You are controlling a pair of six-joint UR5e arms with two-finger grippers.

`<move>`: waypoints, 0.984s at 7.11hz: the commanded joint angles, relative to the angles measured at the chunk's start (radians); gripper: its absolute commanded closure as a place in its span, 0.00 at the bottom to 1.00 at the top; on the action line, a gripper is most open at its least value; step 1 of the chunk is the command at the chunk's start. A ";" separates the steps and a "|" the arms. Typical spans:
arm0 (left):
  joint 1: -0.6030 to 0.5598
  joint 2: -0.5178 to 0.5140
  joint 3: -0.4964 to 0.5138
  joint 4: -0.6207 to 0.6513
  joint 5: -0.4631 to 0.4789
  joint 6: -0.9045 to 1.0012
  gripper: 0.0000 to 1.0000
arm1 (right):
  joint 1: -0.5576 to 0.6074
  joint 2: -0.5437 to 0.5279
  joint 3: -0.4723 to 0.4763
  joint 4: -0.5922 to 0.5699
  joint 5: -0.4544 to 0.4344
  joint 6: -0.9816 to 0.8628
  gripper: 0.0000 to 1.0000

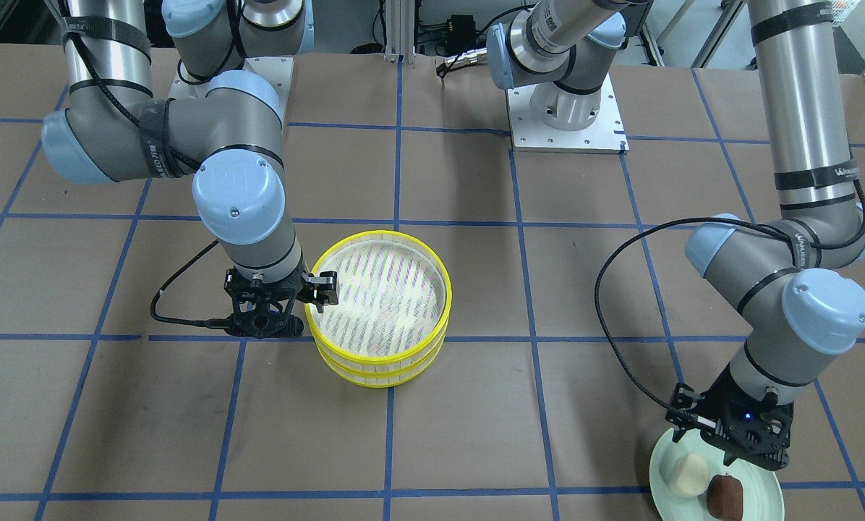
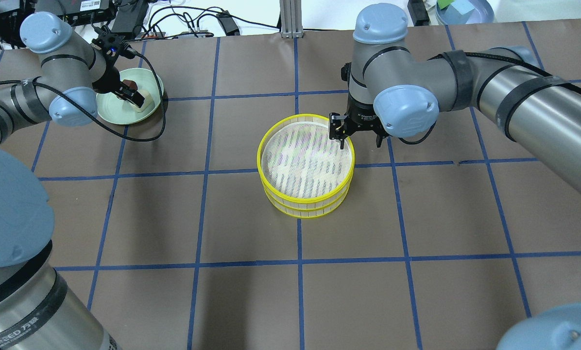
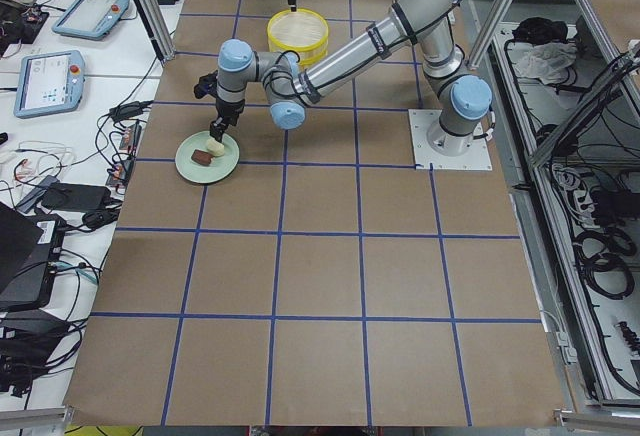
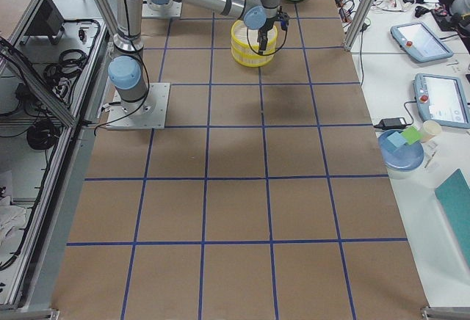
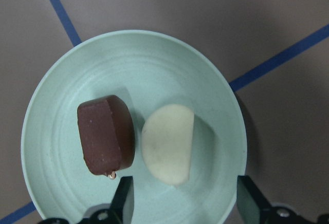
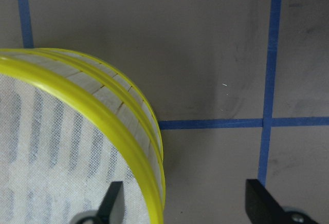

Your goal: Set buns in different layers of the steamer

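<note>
Two yellow-rimmed steamer trays stand stacked mid-table, the top tray (image 1: 403, 235) on the lower tray (image 1: 382, 376); both look empty. My right gripper (image 1: 302, 304) is open and straddles the top tray's rim (image 6: 103, 111), one finger inside and one outside. The cream-white bun (image 1: 684, 475) and the reddish-brown bun (image 1: 725, 496) lie side by side on a pale green plate (image 1: 761, 499). My left gripper (image 1: 729, 452) hovers open just above the plate. In the left wrist view the cream bun (image 5: 168, 144) lies roughly between the fingers, the brown bun (image 5: 107, 134) beside it.
The table is covered in brown paper with a blue tape grid. The plate (image 2: 113, 104) sits at the far left corner near cables. Both arm bases stand on white plates at the robot's side (image 1: 566, 116).
</note>
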 commanded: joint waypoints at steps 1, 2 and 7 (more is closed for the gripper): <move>0.000 -0.024 0.012 0.033 -0.073 0.043 0.40 | 0.001 0.012 0.001 -0.001 0.042 0.000 0.71; 0.000 -0.035 0.012 0.034 -0.072 0.054 0.40 | 0.001 0.011 0.001 0.003 0.082 -0.001 0.97; 0.004 -0.087 0.052 0.079 -0.078 0.056 0.40 | -0.001 -0.093 -0.010 0.092 0.068 -0.009 1.00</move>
